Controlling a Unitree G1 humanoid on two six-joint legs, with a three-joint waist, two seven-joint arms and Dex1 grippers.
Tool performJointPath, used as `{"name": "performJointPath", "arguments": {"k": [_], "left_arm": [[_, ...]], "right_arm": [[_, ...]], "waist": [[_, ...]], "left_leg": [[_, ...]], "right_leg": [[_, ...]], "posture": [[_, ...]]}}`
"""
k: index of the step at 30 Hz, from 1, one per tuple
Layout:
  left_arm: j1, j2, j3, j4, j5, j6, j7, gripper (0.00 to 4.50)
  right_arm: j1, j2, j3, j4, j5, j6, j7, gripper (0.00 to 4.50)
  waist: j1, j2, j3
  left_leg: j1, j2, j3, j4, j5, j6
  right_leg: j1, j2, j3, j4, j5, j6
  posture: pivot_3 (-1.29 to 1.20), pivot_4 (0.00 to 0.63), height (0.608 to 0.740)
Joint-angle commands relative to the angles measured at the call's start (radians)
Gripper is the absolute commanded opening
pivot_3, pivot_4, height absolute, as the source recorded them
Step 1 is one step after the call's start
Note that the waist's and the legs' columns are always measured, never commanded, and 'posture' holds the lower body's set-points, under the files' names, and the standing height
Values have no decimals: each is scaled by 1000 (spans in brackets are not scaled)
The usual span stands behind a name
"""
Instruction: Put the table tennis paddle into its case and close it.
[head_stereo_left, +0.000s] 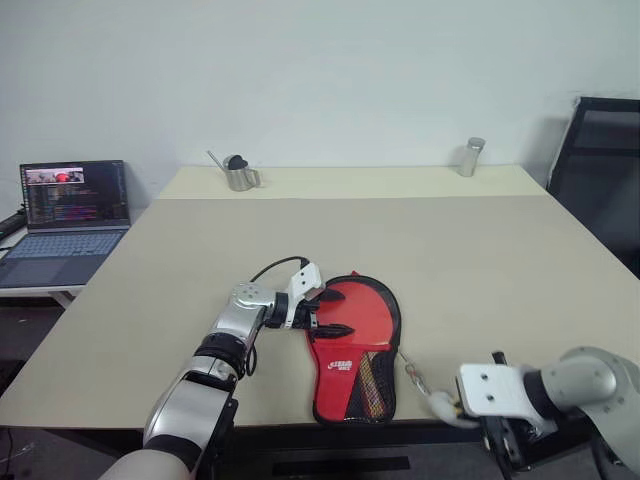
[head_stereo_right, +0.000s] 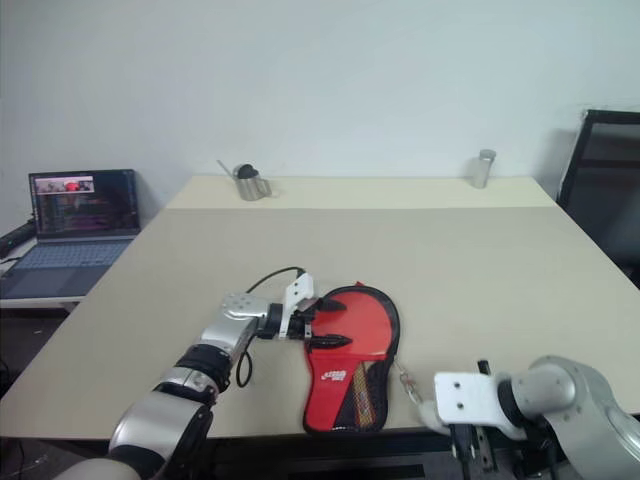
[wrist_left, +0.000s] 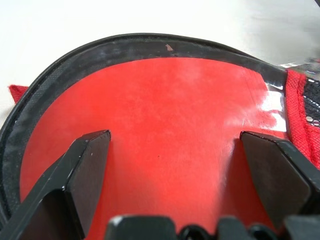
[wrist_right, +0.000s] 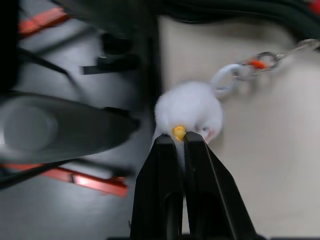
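A beige table (head_stereo_left: 420, 250) is filling the middle of the head views. Near its front edge the case (head_stereo_left: 352, 385) is lying flat, red side up, with its mesh panel and white logo toward the robot and black edging around the rim. The table tennis paddle (head_stereo_left: 362, 312) is sitting inside the case, its plain red face showing through the clear plastic of the rounded end (the handle is hidden under the mesh part).

The left gripper (head_stereo_left: 322, 314) is reaching in from the left with its two black fingers spread wide, one on each side of the paddle's red face; whether they are touching it cannot be told. In the left wrist view the fingers (wrist_left: 90, 162) are standing far apart over the red rubber.

A thin chain (head_stereo_left: 412, 375) is running from the case's right side to a small white ball charm (wrist_right: 190, 110) at the table's front edge. The right gripper (wrist_right: 183, 142) is pinching this charm, fingers pressed together on it.

At the far edge a metal cup (head_stereo_left: 240, 176) and a metal cylinder (head_stereo_left: 471, 156) are standing. A laptop (head_stereo_left: 68, 215) is sitting open on a side desk to the left.
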Motion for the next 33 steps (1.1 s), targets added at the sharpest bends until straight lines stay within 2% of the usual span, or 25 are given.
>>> {"name": "performJointPath", "arguments": {"k": [1, 9, 14, 20, 25, 28, 31, 33], "left_arm": [[27, -21, -55, 66, 65, 9, 3, 4500], [18, -27, -53, 78, 71, 2, 11, 4500], [16, -27, -49, 75, 71, 4, 16, 4500], [16, -26, -47, 72, 70, 5, 21, 4500], [19, -24, -46, 68, 70, 4, 24, 4500], [20, -26, -47, 64, 68, 5, 27, 4500], [21, -26, -46, 59, 66, 6, 29, 4500], [25, -25, -48, 54, 67, 3, 26, 4500]], "right_arm": [[60, -53, -42, -86, 100, 20, 51, 6], [97, -92, -61, -210, 281, 87, 46, 6], [141, -155, -76, -221, 404, 23, 37, 6], [170, -194, -82, -221, 467, -40, -63, 6], [188, -220, -142, -221, 578, 1, -108, 6], [155, -226, -174, -221, 656, 39, -135, 736], [110, -220, -216, -221, 788, 93, -170, 1832], [3, -181, -249, -151, 1020, 167, -249, 2537]], "waist": [[4, 0, -1], [7, 0, -1], [4, -2, 0], [4, -2, -1], [3, -2, -1], [3, -1, -1], [3, -1, -1], [0, -2, -1]], "left_leg": [[0, -1, -1, 0, 0, 0], [0, -12, -9, -1, -4, 7], [1, -12, -9, 1, -6, 8], [2, -12, -12, 0, -7, 6], [2, -12, -15, -1, -7, 6], [2, -11, -18, -1, -8, 5], [1, -11, -20, -1, -8, 5], [1, -11, -21, -1, -8, 5]], "right_leg": [[0, -1, -1, 0, 0, 0], [5, -10, -2, -2, -6, 9], [7, -11, -2, -2, -6, 10], [10, -12, -4, -4, -7, 10], [10, -15, -7, -8, -6, 10], [11, -15, -15, -11, -6, 10], [11, -15, -17, -12, -6, 10], [12, -16, -19, -12, -6, 10]], "posture": [[0, 150, 740], [0, 150, 740], [0, 150, 740], [0, 150, 740], [0, 150, 740], [0, 150, 740], [0, 150, 740], [0, 150, 740]]}}
